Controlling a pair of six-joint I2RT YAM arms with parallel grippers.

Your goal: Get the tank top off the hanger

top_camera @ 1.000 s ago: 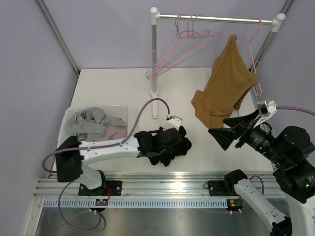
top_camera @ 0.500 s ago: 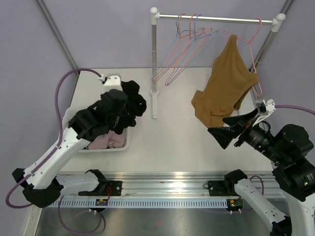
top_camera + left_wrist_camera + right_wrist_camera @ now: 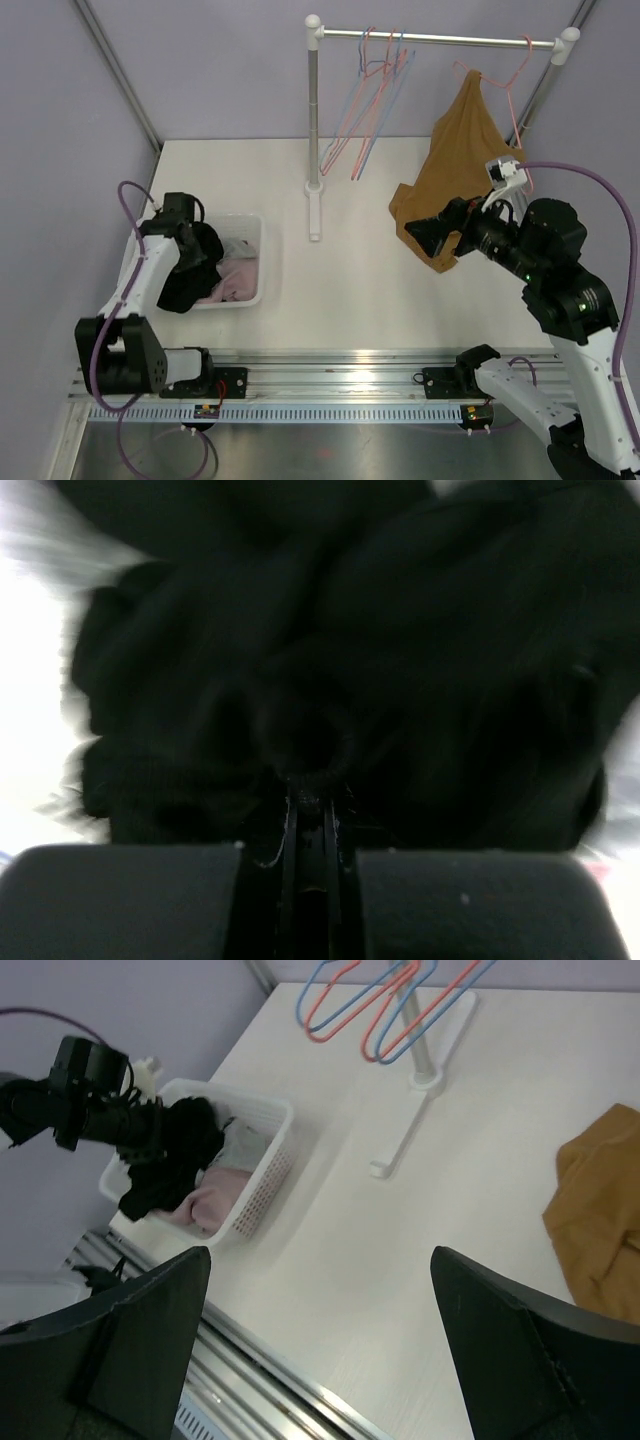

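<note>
At right end of silver rail [image 3: 440, 38], brown fabric tank top [image 3: 462, 165] is hanging on pink wire hanger [image 3: 517, 78]; right gripper [image 3: 320, 1260] is sitting spread wide beside it, left gripper [image 3: 305, 790] is pinching black garment [image 3: 350, 630] over white basket [image 3: 262, 262].

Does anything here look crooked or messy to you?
Yes. The brown tank top hangs lopsided on the pink hanger, bunched up with its lower part drooping to one side. At the white basket, a black garment pinched in the left gripper drapes over the rim rather than lying inside.
</note>
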